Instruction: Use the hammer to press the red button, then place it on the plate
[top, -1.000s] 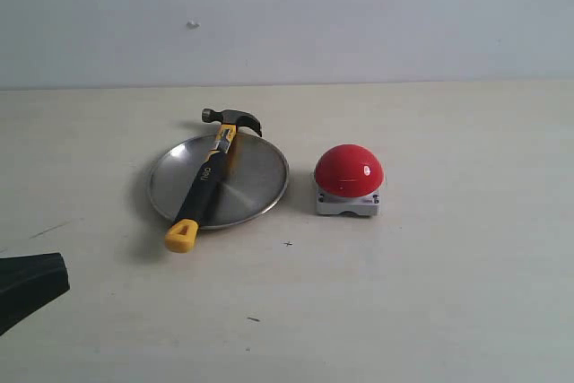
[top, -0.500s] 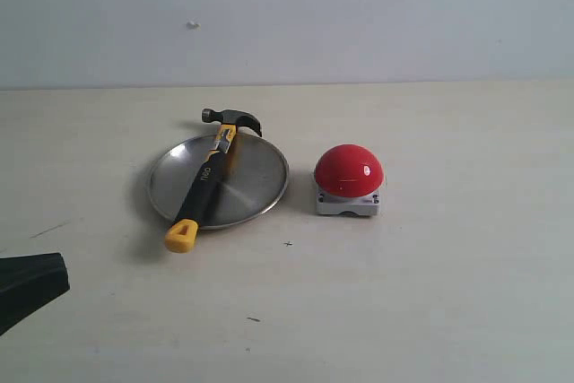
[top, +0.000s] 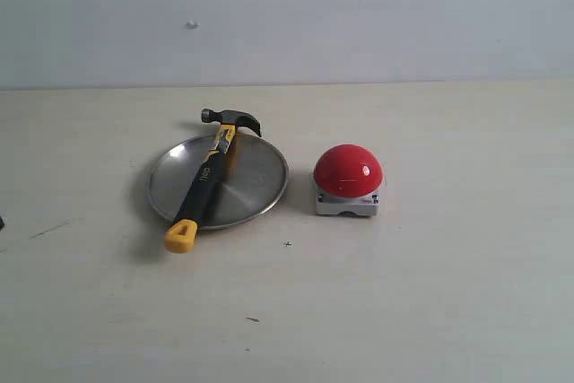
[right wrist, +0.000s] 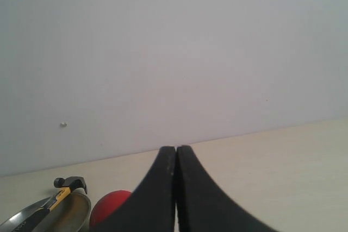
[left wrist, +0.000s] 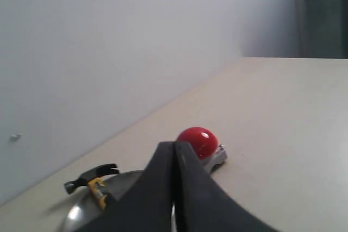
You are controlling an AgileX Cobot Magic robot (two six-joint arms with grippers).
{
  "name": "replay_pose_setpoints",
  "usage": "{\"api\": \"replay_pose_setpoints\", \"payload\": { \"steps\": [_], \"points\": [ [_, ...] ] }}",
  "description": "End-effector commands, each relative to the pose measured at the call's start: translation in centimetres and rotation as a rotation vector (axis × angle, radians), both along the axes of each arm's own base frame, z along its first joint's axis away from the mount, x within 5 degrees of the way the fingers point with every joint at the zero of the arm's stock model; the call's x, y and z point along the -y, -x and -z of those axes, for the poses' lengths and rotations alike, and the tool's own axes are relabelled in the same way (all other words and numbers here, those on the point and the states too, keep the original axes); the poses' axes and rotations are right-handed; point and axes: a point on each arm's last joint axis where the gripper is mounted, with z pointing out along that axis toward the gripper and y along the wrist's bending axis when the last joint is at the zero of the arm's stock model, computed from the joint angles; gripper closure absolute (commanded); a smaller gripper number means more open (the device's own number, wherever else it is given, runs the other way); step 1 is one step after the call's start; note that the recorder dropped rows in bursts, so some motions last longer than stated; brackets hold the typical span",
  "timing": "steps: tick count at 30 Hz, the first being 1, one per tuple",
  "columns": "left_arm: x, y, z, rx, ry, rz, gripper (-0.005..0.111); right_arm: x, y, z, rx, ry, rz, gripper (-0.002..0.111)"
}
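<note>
left pincer (left wrist: 174, 146): matte black, smooth, curved, tapering | right pincer (right wrist: 176, 149): matte black, same shape

soft, even light washes out the pale table (top: 430, 293) and grey-white wall (top: 359, 15) a little. the round silver metal plate (top: 256, 181) casts a faint, blurred shadow on its left side in the exterior view, and the black-and-yellow claw hammer (top: 204, 181) throws a warm reflection on it. a small white glint sits on the glossy red dome button (top: 348, 170). in the wrist views the dark left gripper (left wrist: 174, 145) and right gripper (right wrist: 176, 148) sit close to the lens, soft-edged and without detail.
</note>
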Motion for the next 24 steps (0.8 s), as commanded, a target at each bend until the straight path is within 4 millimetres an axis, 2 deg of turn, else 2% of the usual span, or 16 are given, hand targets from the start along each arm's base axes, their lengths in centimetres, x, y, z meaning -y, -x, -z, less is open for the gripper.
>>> {"api": "replay_pose_setpoints", "payload": {
  "steps": [1,4,7,14,21,24],
  "points": [
    [-0.4,1.2,0.1,0.068,0.027,-0.096,0.107,0.0,0.0,0.1,0.007,0.009,0.008,0.108],
    [-1.1,1.7,2.0,0.078,0.018,-0.200,0.107,0.0,0.0,0.1,0.007,0.009,0.008,0.108],
    [-1.5,2.0,2.9,0.092,0.013,-0.254,0.107,0.0,0.0,0.1,0.007,0.009,0.008,0.108],
    [-1.8,2.8,2.6,0.192,0.006,-0.288,0.107,0.0,0.0,0.1,0.007,0.009,0.008,0.108],
    [-1.6,2.9,2.6,0.204,-0.003,-0.260,0.107,0.0,0.0,0.1,0.007,0.009,0.008,0.108],
    [-1.7,2.9,2.4,0.152,0.071,-0.259,0.107,0.0,0.0,0.1,0.007,0.009,0.008,0.108]
  ]
}}
